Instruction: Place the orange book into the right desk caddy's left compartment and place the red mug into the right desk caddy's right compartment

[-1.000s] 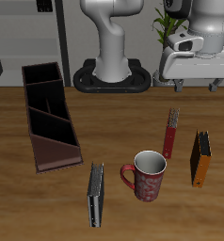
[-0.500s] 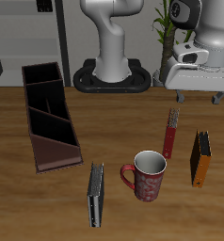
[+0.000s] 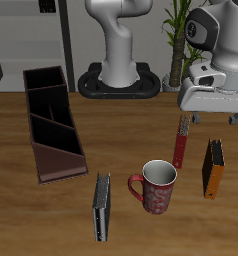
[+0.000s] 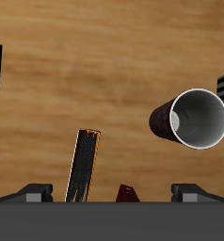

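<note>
Robot's pincer [image 3: 212, 118], jaws apart and empty, is hovering above the thin orange-covered book [image 3: 213, 167], needing to descend and grasp it

Gripper [image 3: 212, 117] hangs in air above table, wrist pointing straight down, fingers spread wide, nothing between them. Wrist view: both fingertips [image 4: 34, 193] visible, well apart. White arm rises from gripper toward 12 o'clock; base pedestal stands well apart at gripper's 10 o'clock.
</note>
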Robot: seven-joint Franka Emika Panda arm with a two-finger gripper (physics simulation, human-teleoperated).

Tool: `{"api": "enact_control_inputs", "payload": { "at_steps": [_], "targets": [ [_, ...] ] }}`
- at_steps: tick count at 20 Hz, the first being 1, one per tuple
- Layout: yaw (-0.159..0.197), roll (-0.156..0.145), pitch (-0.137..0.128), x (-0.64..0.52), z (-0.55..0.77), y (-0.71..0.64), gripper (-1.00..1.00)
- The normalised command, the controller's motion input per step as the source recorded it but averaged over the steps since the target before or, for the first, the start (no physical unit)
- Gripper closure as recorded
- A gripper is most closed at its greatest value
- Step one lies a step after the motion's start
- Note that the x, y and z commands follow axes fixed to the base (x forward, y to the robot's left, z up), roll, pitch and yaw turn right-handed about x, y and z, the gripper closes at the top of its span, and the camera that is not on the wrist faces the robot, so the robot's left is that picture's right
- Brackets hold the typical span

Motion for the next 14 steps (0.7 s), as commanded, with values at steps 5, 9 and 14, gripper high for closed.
{"api": "enact_control_inputs", "payload": {
  "at_steps": [5,9,14],
  "targets": [
    [-0.007,0.004,-0.003,-0.02,-0.27,0.13,-1.0],
    [-0.017,-0.004,-0.007,0.02,-0.18,-0.02,-1.0],
    [0.007,0.024,0.022,0.1,-0.27,0.03,-1.0]
  ]
}}
